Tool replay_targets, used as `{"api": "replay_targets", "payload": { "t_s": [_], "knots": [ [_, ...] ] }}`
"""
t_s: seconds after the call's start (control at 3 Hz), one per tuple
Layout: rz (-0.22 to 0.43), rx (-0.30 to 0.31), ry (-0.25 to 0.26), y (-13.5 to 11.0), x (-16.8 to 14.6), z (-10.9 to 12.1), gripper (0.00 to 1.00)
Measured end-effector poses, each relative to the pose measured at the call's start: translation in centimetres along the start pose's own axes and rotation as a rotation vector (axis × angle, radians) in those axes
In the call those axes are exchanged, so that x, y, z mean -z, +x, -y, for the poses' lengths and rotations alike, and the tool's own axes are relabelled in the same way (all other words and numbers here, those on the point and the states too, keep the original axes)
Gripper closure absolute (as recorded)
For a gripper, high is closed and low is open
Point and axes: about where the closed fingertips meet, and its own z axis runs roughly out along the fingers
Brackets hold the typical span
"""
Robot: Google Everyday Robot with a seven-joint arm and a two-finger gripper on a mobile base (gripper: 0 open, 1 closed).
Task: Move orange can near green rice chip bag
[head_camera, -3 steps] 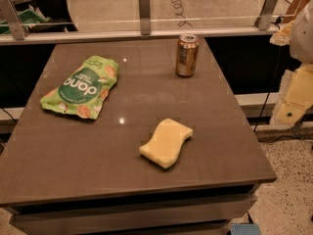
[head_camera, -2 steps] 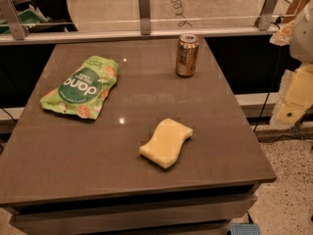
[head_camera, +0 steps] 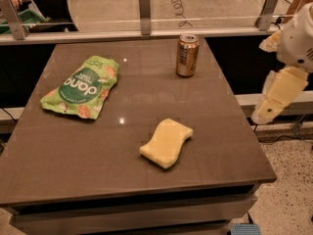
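The orange can [head_camera: 187, 56] stands upright at the far right part of the brown table [head_camera: 73, 151], silver top up. The green rice chip bag [head_camera: 81, 87] lies flat on the table's left side, well apart from the can. My gripper [head_camera: 275, 98] hangs off the table's right edge, beyond the can and lower to its right, touching nothing. The white arm housing [head_camera: 298, 38] is above it.
A pale yellow sponge [head_camera: 166, 143] lies in the table's middle front, between the bag and the right edge. A glass barrier with metal posts [head_camera: 144, 5] runs along the table's far edge. Speckled floor [head_camera: 288, 190] is to the right.
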Motion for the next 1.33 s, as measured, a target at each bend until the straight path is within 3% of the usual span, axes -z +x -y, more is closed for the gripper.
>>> {"api": "replay_targets", "payload": {
  "t_s": [0.33,1.0,1.33],
  "knots": [
    [0.122,-0.057,0.006,-1.0,-3.4,3.2,0.00],
    [0.365,-0.112,0.039,-4.1,-8.3,10.1,0.00],
    [0.512,-0.154,-0.001,-6.5,-11.0,12.6,0.00]
  ]
}}
